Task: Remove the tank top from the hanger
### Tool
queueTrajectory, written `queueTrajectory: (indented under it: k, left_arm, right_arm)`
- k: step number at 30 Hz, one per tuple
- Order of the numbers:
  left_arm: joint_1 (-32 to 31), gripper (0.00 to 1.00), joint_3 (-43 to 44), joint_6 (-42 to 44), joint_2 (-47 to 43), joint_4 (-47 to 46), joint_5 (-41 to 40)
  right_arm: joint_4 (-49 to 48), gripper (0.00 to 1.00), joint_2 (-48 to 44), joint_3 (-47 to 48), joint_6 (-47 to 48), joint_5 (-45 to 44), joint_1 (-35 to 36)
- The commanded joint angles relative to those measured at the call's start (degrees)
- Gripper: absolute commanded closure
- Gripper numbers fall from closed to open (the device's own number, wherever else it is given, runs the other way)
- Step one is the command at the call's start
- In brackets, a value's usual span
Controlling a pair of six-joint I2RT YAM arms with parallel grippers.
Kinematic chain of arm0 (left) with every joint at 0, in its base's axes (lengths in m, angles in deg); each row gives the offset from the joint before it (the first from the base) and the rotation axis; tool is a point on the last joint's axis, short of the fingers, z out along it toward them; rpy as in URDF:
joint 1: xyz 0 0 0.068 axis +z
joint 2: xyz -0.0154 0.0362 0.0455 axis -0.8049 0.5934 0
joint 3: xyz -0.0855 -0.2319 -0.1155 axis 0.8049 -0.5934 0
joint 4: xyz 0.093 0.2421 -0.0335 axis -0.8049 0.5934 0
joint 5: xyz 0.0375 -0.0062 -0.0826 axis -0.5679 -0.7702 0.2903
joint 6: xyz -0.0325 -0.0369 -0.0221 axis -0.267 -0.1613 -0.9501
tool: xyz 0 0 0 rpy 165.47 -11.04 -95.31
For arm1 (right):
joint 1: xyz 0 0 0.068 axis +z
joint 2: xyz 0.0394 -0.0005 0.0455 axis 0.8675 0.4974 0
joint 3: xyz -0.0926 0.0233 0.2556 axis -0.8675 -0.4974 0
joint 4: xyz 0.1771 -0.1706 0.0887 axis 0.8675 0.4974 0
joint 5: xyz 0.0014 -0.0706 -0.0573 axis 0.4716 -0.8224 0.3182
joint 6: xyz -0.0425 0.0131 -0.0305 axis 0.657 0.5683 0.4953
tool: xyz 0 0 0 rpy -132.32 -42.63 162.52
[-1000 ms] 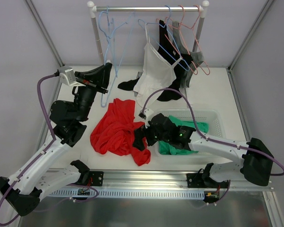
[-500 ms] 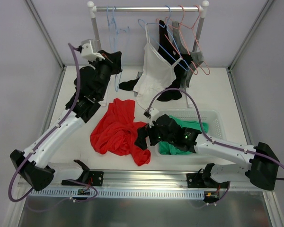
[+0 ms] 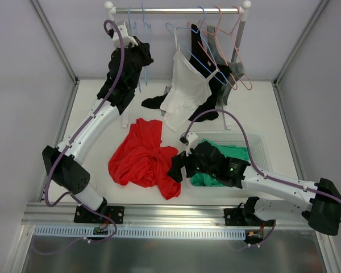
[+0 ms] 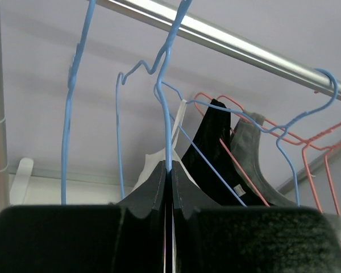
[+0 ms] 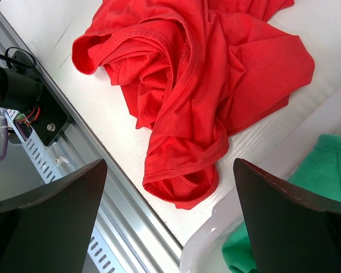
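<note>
A red tank top [image 3: 139, 156] lies crumpled on the table, off any hanger; the right wrist view shows it too [image 5: 199, 74]. My left gripper [image 3: 143, 56] is raised to the rail [image 3: 176, 10]. It is shut on the wire of a bare blue hanger [image 4: 169, 114], just below its hook [image 4: 170, 166]. My right gripper [image 3: 178, 169] is open and empty, hovering over the red top's near right edge [image 5: 166, 165]. A white tank top [image 3: 184, 85] hangs on another blue hanger on the rail.
A white bin [image 3: 256, 139] holding a green garment [image 3: 236, 152] sits right of the red top. A black top and a grey top hang on pink hangers [image 3: 233, 40]. Black cloth [image 3: 156, 102] lies under the rack. A second bare blue hanger [image 4: 68, 114] hangs left.
My left arm has moved across to the rail, carrying the blue hanger. My right gripper has drifted slightly right, staying open.
</note>
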Motion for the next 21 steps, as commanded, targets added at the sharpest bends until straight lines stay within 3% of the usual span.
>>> queueTrajectory:
  k: [1,8,21]
  left_arm:
    - [2.84,1.0,4.53,0.03,1.41,-2.42,4.82]
    - [6.01,1.0,3.5,-0.34,3.88,-1.28,7.74]
    - [7.77,1.0,-5.92,-5.43,-1.48,-1.8,3.25]
  right_arm:
    - [-1.18,0.0,-2.09,-0.39,1.19,-1.42,0.23]
    - [-1.0,0.01,-2.62,-0.91,1.19,-1.15,0.23]
    - [-1.0,0.01,-2.01,-0.12,1.02,-0.89,0.23]
